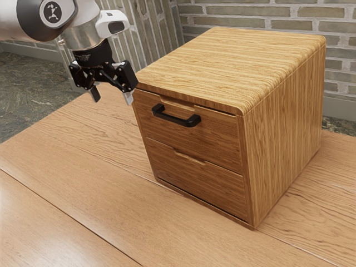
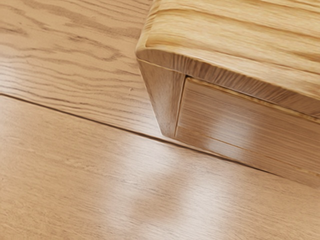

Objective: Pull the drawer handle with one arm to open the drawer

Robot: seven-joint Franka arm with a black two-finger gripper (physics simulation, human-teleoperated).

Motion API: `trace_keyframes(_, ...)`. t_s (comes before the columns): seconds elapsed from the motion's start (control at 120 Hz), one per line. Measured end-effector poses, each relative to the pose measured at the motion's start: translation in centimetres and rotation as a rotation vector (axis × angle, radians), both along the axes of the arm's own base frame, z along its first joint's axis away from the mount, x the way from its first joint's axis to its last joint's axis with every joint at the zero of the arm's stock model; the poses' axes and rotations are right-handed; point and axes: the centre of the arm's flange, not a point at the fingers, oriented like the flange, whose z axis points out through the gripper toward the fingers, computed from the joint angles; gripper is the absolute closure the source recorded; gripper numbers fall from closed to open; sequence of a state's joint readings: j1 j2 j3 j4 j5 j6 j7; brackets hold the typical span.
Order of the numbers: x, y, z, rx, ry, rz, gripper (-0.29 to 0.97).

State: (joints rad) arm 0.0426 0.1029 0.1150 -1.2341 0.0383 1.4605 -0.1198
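1. The claw hangs spread wide and empty, fingertips pointing down at the surface, high above it.
2. It sits just off the upper front corner of the cabinet, the corner at the exterior view's left. One finger is close beside that corner, though I cannot tell whether it touches.
3. The handle lies from the claw toward the exterior view's right and a little lower, near but apart.
4. The handle is a black bar on the upper drawer, mounted nearer that drawer's left end in the exterior view and just under the cabinet's top front edge.
5. Its long axis runs level, along the drawer front and parallel to that top edge. The bar stands off the front, facing the open surface ahead of the cabinet.
6. The upper drawer looks closed, its front flush with the cabinet.
7. Judgement: the claw's opening runs roughly along the bar, so it likely needs to turn to close across the bar, then pull straight away from the cabinet front.
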Motion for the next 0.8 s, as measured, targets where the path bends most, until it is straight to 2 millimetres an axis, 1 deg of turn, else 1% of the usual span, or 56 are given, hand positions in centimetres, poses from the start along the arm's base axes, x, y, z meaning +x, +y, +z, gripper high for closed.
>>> trace_keyframes(0.117, 0.0, -0.1, 0.2, -0.002, -0.004, 0.002, 0.00)
trace_keyframes(0.15, -0.1, 0.1, 1.1, -0.010, -0.030, 0.007, 0.00)
trace_keyframes(0.217, 3.2, 1.7, 2.0, -0.021, -0.084, 0.036, 0.00)
trace_keyframes(0.25, 4.0, 2.2, 2.1, -0.031, -0.099, 0.045, 0.00)
trace_keyframes(0.275, 4.2, 2.4, 2.3, -0.038, -0.107, 0.050, 0.00)
trace_keyframes(0.292, 3.7, 2.4, 3.4, -0.038, -0.125, 0.050, 0.00)
trace_keyframes(0.325, 1.8, 1.9, 6.3, -0.036, -0.174, 0.047, 0.00)
trace_keyframes(0.35, 0.6, 1.6, 7.9, -0.036, -0.198, 0.045, 0.00)
trace_keyframes(0.383, -0.6, 1.3, 9.4, -0.036, -0.220, 0.043, 0.00)
trace_keyframes(0.425, -1.6, 0.7, 10.6, -0.038, -0.236, 0.037, 0.00)
trace_keyframes(0.5, -2.4, -0.3, 11.5, -0.040, -0.246, 0.024, 0.00)
trace_keyframes(0.55, -2.8, -0.4, 11.8, -0.037, -0.247, 0.027, 0.00)
trace_keyframes(0.625, -3.9, -0.3, 12.9, -0.033, -0.261, 0.034, 0.00)
trace_keyframes(0.8, -4.4, -0.6, 13.2, -0.028, -0.259, 0.037, 0.00)
